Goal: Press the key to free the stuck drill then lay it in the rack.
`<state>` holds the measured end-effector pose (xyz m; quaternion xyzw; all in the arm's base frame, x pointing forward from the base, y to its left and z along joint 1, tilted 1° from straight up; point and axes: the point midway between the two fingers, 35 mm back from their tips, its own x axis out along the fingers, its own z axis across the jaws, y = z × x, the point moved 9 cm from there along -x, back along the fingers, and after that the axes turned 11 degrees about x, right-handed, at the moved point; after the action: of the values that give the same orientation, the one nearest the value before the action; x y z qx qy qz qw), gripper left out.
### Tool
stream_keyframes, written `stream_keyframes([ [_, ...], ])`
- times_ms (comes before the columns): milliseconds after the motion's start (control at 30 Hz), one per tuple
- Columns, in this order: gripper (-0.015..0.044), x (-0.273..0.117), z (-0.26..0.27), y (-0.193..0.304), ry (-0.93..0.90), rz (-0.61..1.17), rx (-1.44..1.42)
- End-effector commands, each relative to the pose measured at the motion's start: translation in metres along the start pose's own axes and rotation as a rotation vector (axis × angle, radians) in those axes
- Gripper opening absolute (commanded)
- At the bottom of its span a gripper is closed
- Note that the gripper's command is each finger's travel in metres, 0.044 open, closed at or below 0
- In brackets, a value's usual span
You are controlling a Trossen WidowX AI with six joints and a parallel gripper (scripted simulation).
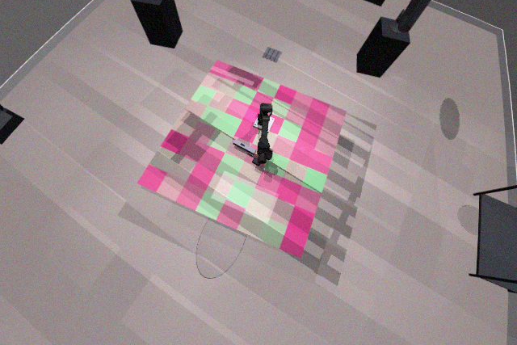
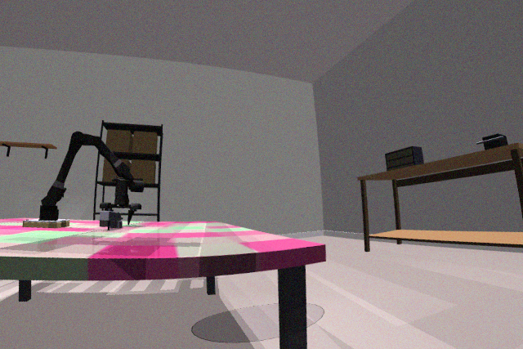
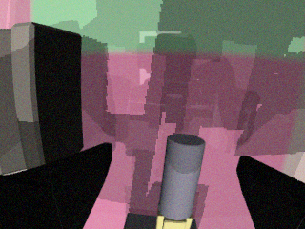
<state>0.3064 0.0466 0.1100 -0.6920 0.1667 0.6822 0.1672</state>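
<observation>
My gripper (image 1: 258,161) (image 2: 118,223) (image 3: 175,158) is open and points down low over the table. An upright grey cylinder (image 3: 182,178), which looks like the drill, stands between the spread fingers with a gap on each side. A yellow piece (image 3: 174,223) and a dark block (image 3: 138,221) show at its foot, cut off by the lower edge of the wrist view. A long grey block (image 1: 244,146) (image 2: 110,218) lies beside the gripper. I cannot tell whether it is the rack. The key cannot be made out for certain.
A tall grey and black block (image 3: 58,91) stands close to the left finger in the wrist view. The arm's pale base plate (image 1: 258,124) (image 2: 31,223) is on the checkered table (image 1: 306,136) (image 2: 228,264). Shadows of the arm cross the tabletop.
</observation>
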Motion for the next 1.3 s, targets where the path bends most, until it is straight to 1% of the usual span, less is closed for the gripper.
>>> stream_keyframes([
  [0, 0.0256, -0.0001, -0.0001, -0.0001, 0.0, 0.0, 0.0],
  [300, 0.002, -0.0001, -0.0001, -0.0001, 0.0, 0.0, 0.0],
  [333, 0.0013, -0.0001, -0.0001, -0.0001, 0.0, 0.0, 0.0],
  [400, 0.0, -0.0001, -0.0001, -0.0001, 0.0, 0.0, 0.0],
  [1267, 0.0, -0.0029, 0.0026, -0.0001, 0.0, 0.002, -0.006],
])
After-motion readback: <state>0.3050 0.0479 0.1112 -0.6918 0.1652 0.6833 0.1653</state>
